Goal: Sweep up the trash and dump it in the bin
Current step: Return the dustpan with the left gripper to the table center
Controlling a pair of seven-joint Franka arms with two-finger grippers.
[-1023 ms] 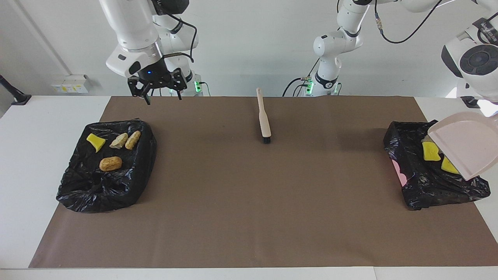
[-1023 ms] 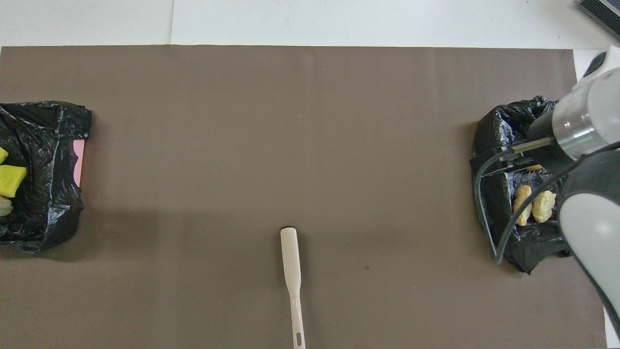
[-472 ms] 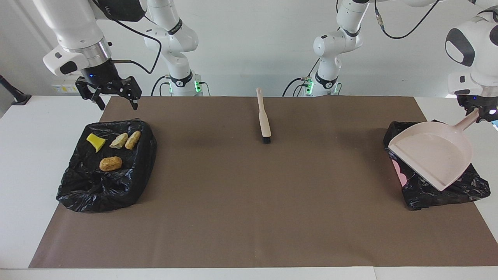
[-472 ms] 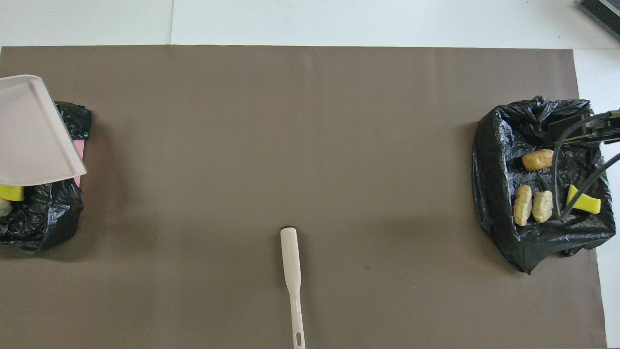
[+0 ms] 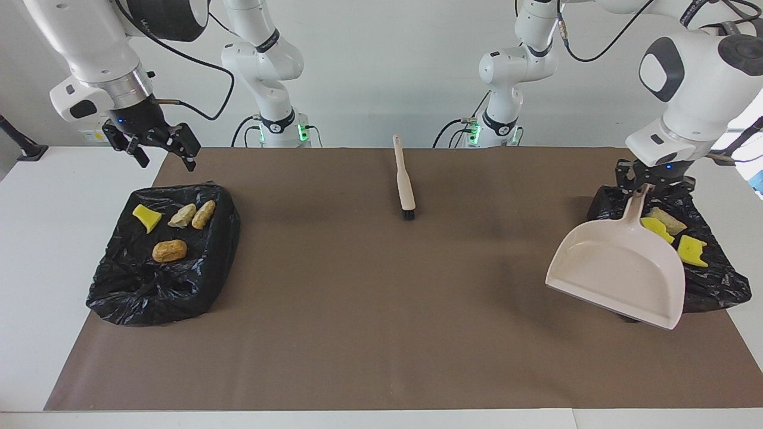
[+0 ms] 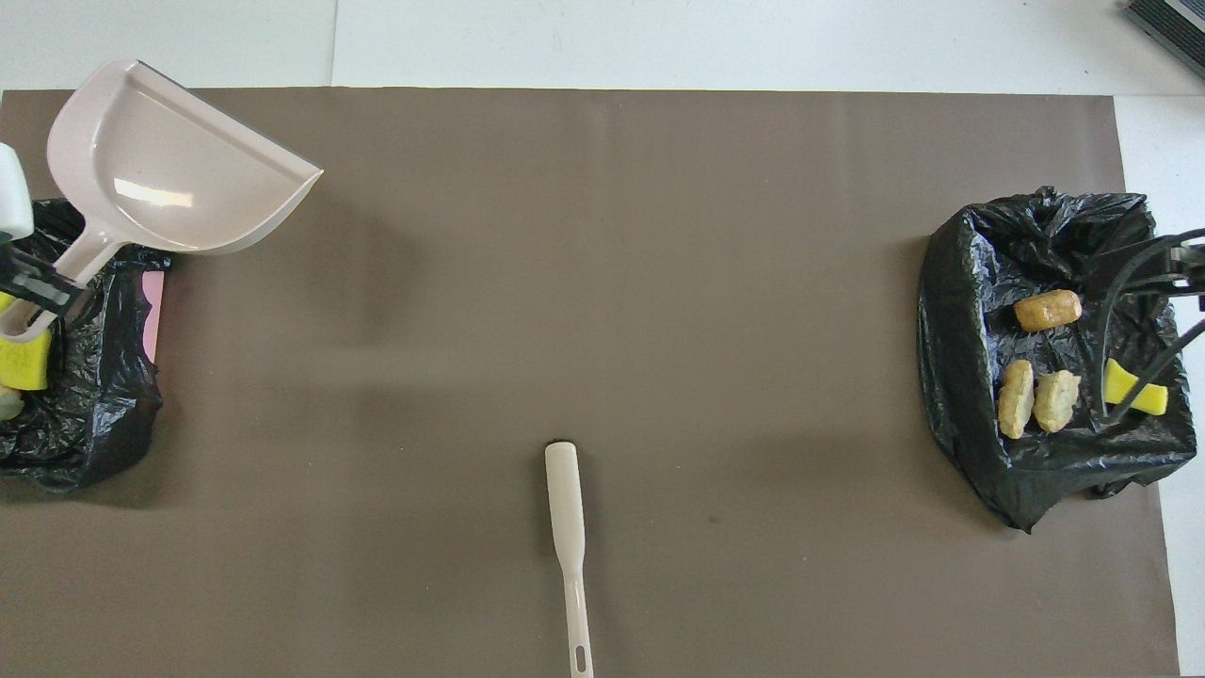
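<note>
Yellow sponge chunks and tan bread lumps [image 5: 667, 233] lie in the black-bagged bin [image 5: 712, 280] at the left arm's end. Over it, the left gripper [image 5: 645, 187] clenches the beige plastic dustpan's [image 5: 620, 274] handle; the pan's mouth points away from the robots. Four more scraps [image 5: 170, 250] sit in the other black-bagged bin [image 5: 149, 286], the spread-open right gripper [image 5: 160, 152] empty above the table beside it.

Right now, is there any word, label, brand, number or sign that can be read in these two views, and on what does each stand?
None can be read.
White-and-yellow labels on the wall by the right claw: too small to read.
Dustpan, brush and both black bin bags: no print visible.
Arm casings: no print legible.
</note>
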